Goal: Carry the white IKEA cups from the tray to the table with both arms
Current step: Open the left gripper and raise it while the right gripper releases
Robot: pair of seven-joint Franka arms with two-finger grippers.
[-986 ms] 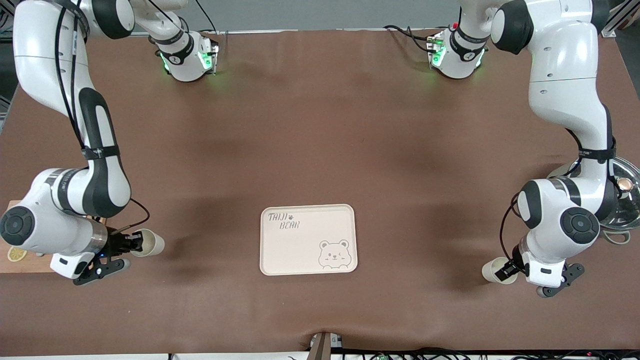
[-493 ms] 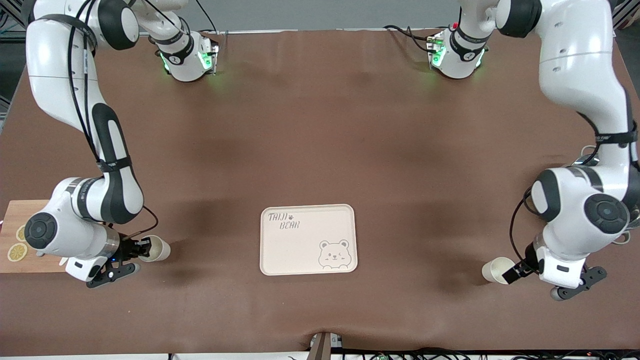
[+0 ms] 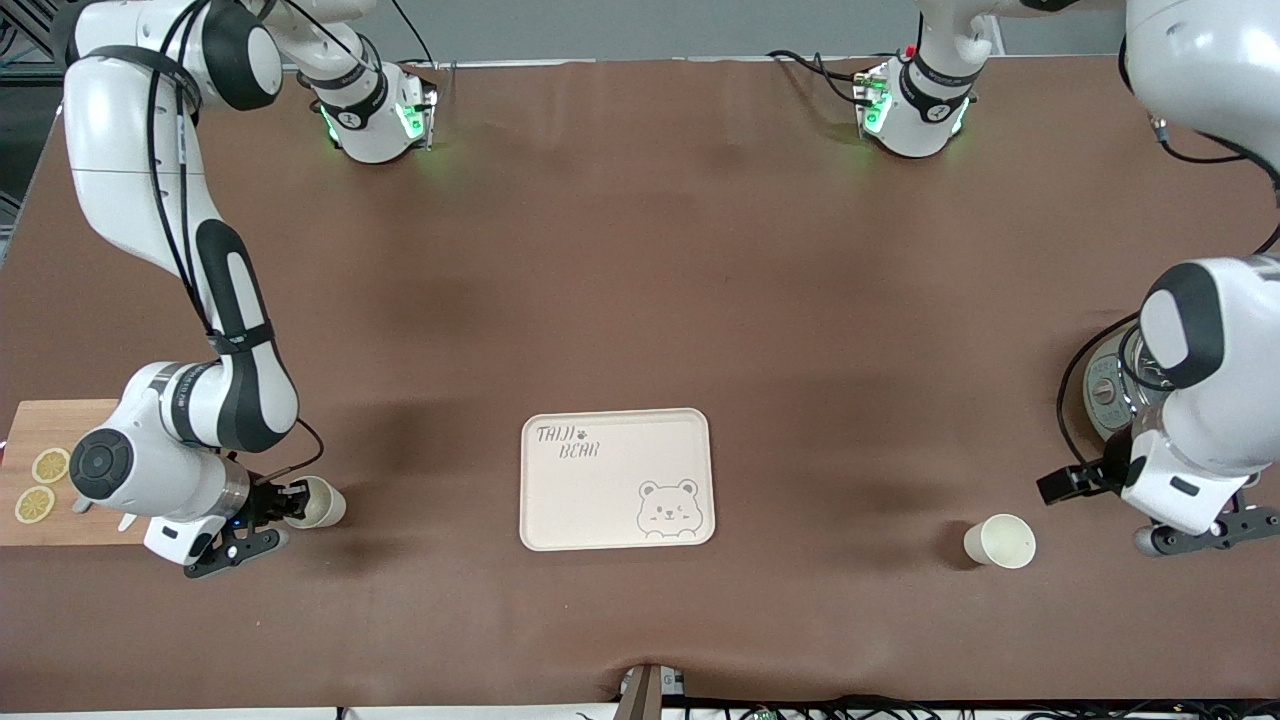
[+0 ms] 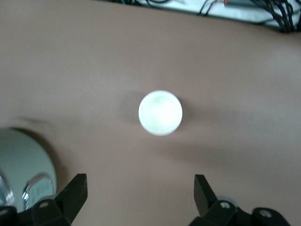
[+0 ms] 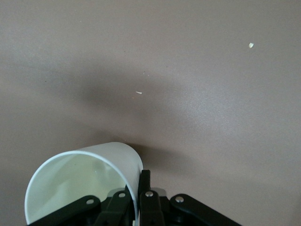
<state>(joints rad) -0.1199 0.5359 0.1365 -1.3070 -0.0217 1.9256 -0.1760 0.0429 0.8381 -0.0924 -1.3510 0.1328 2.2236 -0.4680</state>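
Observation:
One white cup (image 3: 1000,541) stands upright on the brown table, nearer the left arm's end than the tray; it also shows from above in the left wrist view (image 4: 160,113). My left gripper (image 3: 1066,485) is open and empty, up in the air beside this cup; its fingertips (image 4: 75,192) stand wide apart with the gripper (image 4: 139,195) clear of the cup. My right gripper (image 3: 283,503) is shut on the rim of the second white cup (image 3: 318,503), held upright low over the table toward the right arm's end. In the right wrist view the gripper (image 5: 137,188) pinches the cup's wall (image 5: 80,181).
A cream bear-print tray (image 3: 560,520) lies mid-table between the two cups. A wooden board (image 3: 40,425) with lemon slices lies by the right arm. A pale green pot with a glass lid (image 3: 1105,385) sits under the left arm, also in the left wrist view (image 4: 19,160).
My left gripper let go of its cup, opened and rose away toward the left arm's end; that cup now stands alone. My right gripper carried its cup slightly toward the tray.

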